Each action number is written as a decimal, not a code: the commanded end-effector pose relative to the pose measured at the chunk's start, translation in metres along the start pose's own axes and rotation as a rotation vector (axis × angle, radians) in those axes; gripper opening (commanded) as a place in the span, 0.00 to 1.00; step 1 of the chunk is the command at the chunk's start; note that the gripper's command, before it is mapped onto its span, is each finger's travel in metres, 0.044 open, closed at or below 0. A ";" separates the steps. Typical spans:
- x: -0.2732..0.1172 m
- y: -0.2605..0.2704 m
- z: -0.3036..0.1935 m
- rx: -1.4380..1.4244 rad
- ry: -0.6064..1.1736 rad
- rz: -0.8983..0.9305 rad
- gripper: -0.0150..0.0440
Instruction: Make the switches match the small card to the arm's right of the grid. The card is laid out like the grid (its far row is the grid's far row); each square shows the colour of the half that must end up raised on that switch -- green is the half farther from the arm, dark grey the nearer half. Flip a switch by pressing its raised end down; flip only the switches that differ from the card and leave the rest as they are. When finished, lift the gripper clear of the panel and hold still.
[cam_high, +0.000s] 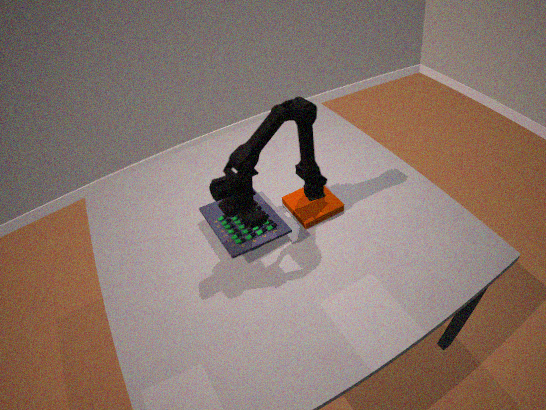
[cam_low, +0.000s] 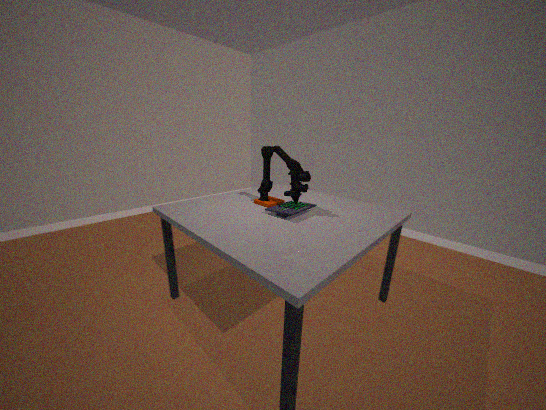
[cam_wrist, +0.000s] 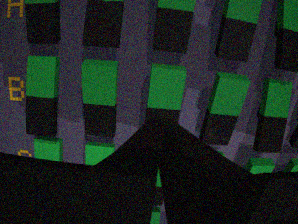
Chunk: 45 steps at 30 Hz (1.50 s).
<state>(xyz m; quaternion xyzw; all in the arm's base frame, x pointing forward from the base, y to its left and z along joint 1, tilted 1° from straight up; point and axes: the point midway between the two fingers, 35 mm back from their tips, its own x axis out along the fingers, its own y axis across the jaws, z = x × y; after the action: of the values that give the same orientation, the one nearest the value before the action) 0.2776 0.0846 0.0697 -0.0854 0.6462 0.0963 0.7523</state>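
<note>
The switch panel (cam_high: 239, 251) (cam_low: 278, 212) is a slate board with rows of green and dark rocker switches. In the wrist view rows A and B and part of row C show. My gripper (cam_high: 256, 223) (cam_low: 296, 201) (cam_wrist: 159, 128) is shut and empty, pointing down low over the panel. Its tips cover part of the dark near half of the third switch from the left in row B (cam_wrist: 167, 86); whether they touch it I cannot tell. That switch's green half is in plain view. The gripper hides much of row C and beyond. I cannot make out the small card.
The arm's orange base block (cam_high: 306, 218) (cam_low: 268, 202) stands beside the panel on the grey table (cam_high: 260, 340) (cam_low: 300, 260). The forearm and wrist hang over the panel and hide part of it in the top view. Yellow letters run along the panel's left side in the wrist view.
</note>
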 end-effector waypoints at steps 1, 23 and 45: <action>-0.002 0.000 0.000 0.000 0.001 0.000 0.25; -0.063 0.053 -0.037 0.004 0.028 0.002 0.25; -0.012 0.053 -0.040 0.004 0.004 0.002 0.25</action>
<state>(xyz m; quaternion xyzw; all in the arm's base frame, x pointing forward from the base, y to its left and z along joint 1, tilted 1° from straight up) 0.2246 0.1263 0.0820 -0.0820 0.6448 0.0988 0.7535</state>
